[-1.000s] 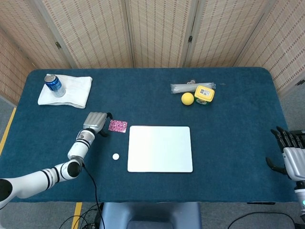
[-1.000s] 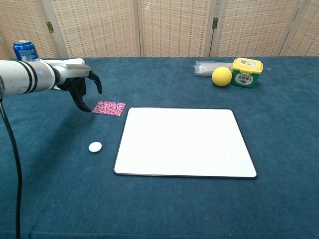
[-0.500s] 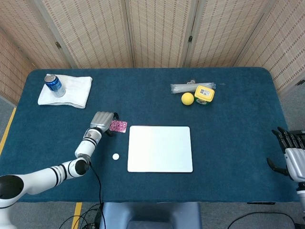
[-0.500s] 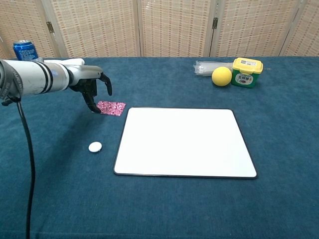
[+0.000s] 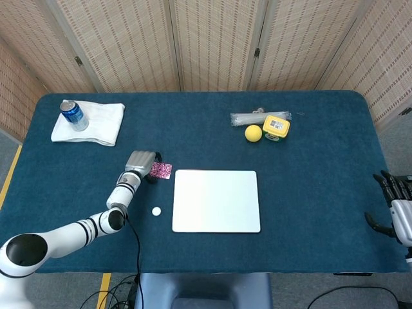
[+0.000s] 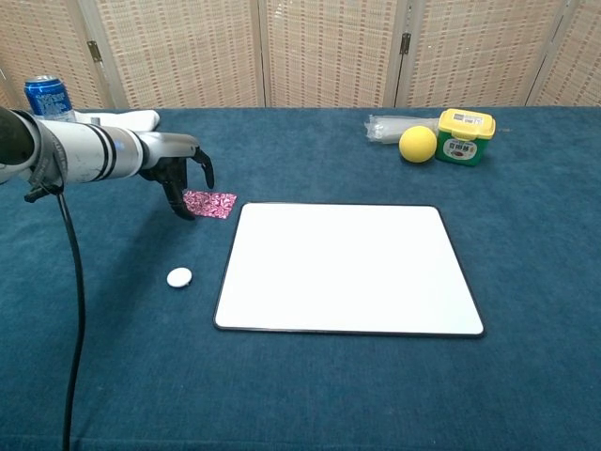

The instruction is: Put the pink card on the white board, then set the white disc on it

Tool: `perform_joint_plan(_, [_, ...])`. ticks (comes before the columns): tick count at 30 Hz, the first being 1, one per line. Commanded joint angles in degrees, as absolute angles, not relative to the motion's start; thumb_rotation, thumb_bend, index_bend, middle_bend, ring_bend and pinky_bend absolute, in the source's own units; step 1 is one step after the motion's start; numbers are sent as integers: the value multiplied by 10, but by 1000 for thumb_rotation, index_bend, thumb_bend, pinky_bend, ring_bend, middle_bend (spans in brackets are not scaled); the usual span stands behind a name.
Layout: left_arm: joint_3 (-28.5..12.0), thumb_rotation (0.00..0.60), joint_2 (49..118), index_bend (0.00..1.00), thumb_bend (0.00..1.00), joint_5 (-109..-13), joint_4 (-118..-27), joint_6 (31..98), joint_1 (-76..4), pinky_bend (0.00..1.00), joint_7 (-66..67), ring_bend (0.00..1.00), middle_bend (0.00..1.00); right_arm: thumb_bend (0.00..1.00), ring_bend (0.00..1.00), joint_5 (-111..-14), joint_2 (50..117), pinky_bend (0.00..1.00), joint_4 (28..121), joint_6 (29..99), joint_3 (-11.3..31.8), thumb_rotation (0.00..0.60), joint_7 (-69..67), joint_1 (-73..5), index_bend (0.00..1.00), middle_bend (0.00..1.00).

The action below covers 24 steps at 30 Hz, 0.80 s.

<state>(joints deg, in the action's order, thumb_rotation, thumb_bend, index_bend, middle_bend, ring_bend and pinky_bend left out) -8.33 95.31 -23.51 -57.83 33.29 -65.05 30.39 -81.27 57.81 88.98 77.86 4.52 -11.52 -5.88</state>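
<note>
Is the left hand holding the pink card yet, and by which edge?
Not yet. The left hand has its fingers at the pink card's left edge; the card lies flat on the table.

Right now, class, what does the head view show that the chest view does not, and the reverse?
Only the head view shows the right hand at the table's right edge, and the whole white cloth under the can. Only the chest view shows the left hand's fingers curled down at the card's left end. Both share the left hand, card, disc, board, ball and tub.
</note>
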Motion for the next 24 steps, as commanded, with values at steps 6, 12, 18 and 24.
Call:
perform_joint_plan(6, [-79,600,961,324,239,-235,-562,326,-655,1000,295,1000,1000,258,0,-813,578,0,890,779,45,600,-115,-58,0,0])
perform_joint_plan(12, [-77,600,971,336,239,-243,-541,315,-655,1000,283,1000,1000,258,0,-811,578,0,891,779,46,600,-113,-59,0,0])
perform_joint_plan(18, [-79,600,982,360,239,-259,-522,309,-650,1000,264,1000,1000,258,0,-809,578,0,890,775,47,600,-112,-60,0,0])
perform_joint_plan(24, [-84,600,996,382,239,-286,-505,309,-646,1000,247,1000,1000,258,0,-812,577,0,890,780,46,600,-114,-58,0,0])
